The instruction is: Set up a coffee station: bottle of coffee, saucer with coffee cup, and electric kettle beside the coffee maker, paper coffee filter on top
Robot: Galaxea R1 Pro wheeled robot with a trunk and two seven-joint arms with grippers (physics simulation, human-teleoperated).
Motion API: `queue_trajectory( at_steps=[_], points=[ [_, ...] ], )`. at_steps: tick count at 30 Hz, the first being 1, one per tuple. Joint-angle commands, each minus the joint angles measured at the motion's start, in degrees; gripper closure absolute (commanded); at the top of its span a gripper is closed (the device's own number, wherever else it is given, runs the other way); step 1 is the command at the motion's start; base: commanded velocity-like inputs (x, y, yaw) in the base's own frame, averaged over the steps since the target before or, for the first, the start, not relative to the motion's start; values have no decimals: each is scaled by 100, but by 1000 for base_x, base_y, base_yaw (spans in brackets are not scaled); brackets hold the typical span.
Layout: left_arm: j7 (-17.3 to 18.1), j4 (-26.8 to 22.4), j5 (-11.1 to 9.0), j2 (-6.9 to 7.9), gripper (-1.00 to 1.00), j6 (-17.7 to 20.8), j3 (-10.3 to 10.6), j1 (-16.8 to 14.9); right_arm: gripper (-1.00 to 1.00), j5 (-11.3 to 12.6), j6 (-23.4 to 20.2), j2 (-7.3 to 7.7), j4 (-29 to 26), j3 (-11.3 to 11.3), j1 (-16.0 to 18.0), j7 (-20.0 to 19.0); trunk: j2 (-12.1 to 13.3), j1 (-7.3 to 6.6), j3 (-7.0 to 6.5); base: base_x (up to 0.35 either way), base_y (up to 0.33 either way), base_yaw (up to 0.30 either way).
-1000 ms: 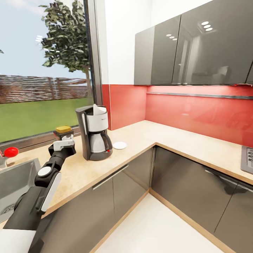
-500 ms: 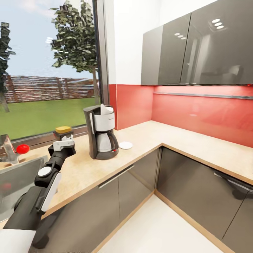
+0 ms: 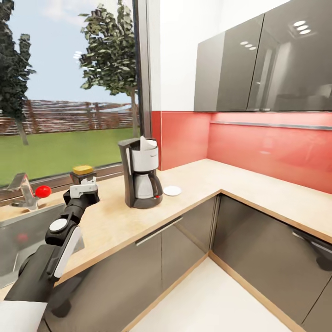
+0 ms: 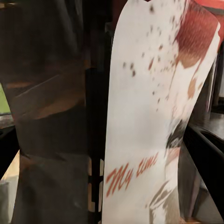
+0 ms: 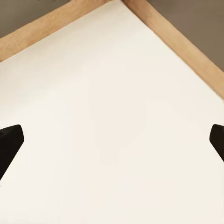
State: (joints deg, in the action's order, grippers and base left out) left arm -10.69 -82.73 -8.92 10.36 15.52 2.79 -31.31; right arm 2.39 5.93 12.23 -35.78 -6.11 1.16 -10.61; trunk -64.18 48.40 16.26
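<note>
Left gripper (image 3: 85,184) clamps bottle of coffee (image 3: 83,171) above countertop (image 3: 193,177) edge.

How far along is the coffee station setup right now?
Done: the coffee maker stands on the kitchen countertop, the paper coffee filter pokes from its top, and the saucer lies beside it. In hand: the left pincer grips the bottle of coffee, near the maker. Left: cup and kettle.

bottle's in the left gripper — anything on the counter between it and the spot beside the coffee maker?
Nothing visible. The left gripper holds the bottle over the countertop, and the stretch from it to the coffee maker is bare. The saucer sits on the maker's far side, out of that path.
</note>
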Motion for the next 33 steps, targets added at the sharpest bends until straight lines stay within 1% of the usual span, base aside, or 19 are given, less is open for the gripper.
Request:
queue_trajectory(
  at_steps=[1, 7, 11, 15, 18, 21, 28, 33],
  points=[
    [-56, -4, -58, 5, 100, 21, 20, -6, -100, 25, 13, -2, 2, -22, 3, -47, -5, 1, 7, 0, -57, 260],
    [-56, -1, -58, 2, 100, 21, 20, -6, -100, 25, 13, -2, 4, -22, 4, -47, -5, 1, 7, 0, -199, 235],
    [-56, -5, -58, 3, 100, 21, 20, -6, -100, 25, 13, -2, 5, -22, 2, -47, -5, 1, 7, 0, -221, 79],
    [-56, -4, -58, 5, 100, 21, 20, -6, -100, 25, 13, -2, 7, -22, 2, -47, -5, 1, 7, 0, -79, 52],
    [-56, -2, -58, 4, 100, 21, 23, -6, -100, 25, 13, -2, 9, -22, 1, -47, -5, 1, 7, 0, -69, 181],
    [-56, -1, -58, 5, 100, 21, 20, -6, -100, 25, 13, -2, 9, -22, 2, -47, -5, 1, 7, 0, -225, 171],
    [-56, 1, -58, 5, 100, 21, 23, -6, -100, 25, 13, -2, 9, -22, 1, -47, -5, 1, 7, 2, -106, 38],
    [-56, -1, -58, 2, 100, 21, 28, -6, -100, 25, 13, -2, 9, -22, -1, -47, -5, 1, 7, 72, -220, 4]
  ],
)
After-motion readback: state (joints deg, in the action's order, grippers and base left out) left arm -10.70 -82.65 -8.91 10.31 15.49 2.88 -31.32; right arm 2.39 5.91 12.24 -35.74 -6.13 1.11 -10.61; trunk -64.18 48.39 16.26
